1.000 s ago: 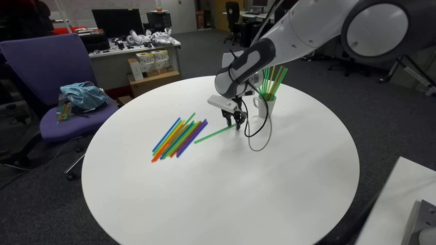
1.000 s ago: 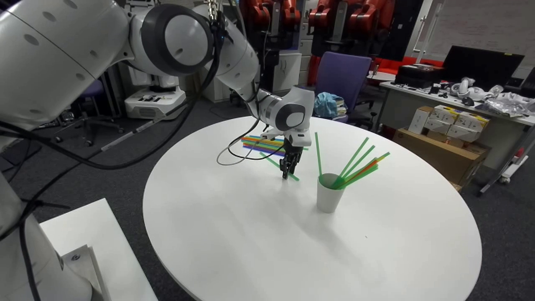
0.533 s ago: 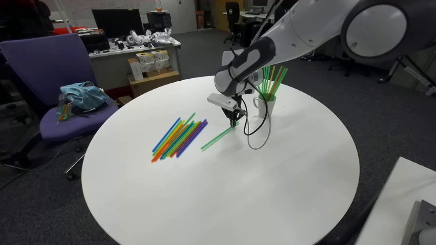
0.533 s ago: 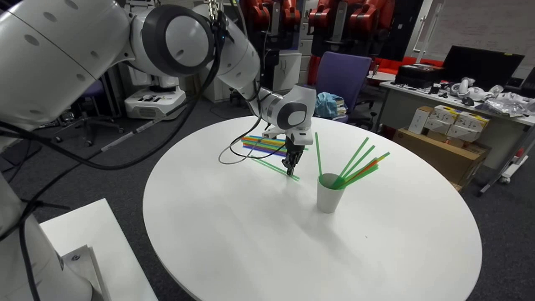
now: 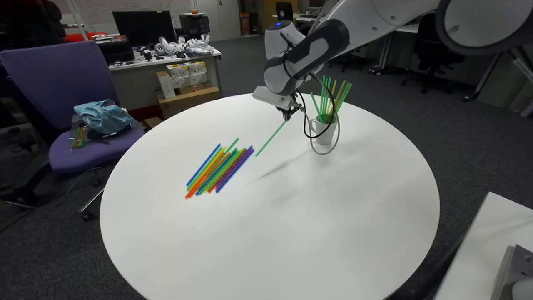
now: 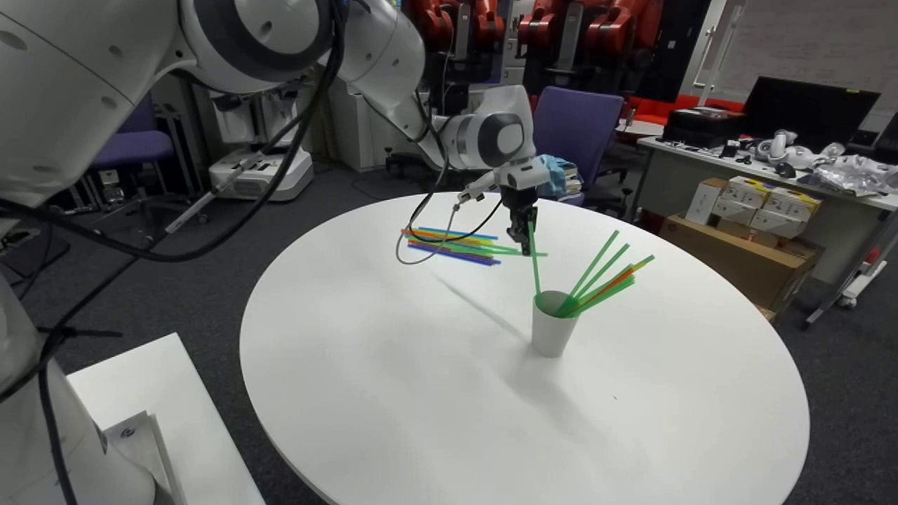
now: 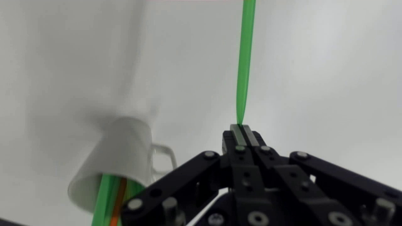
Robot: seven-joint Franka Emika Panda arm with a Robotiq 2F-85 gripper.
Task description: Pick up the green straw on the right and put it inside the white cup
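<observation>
Your gripper [image 7: 241, 126] is closed on the green straw [image 7: 245, 62], pinching it near one end. In the wrist view the straw runs straight away from the grip and leaves at the far edge. In both exterior views you hold it up in the air; in an exterior view its free end points left and near. A thin shadow [image 5: 278, 168] lies on the round white table [image 5: 270, 233] below, apart from the straw.

The white cup [image 6: 552, 335], a mug with a handle, stands upright on the table, to the right of your gripper in both exterior views and apart from the straw you hold. In the wrist view it sits at the near left, its mouth at the near end. A bunch of straws [image 7: 103, 197] stands in it, mostly green with some orange and yellow, the tops fanning out.

A pile of loose straws [image 5: 219, 170] lies on the table to the left of your gripper in both exterior views: blue, orange, yellow, green and purple, side by side. Farther left in an exterior view, a purple chair [image 5: 58, 79] carries a blue cloth [image 5: 104, 117].
</observation>
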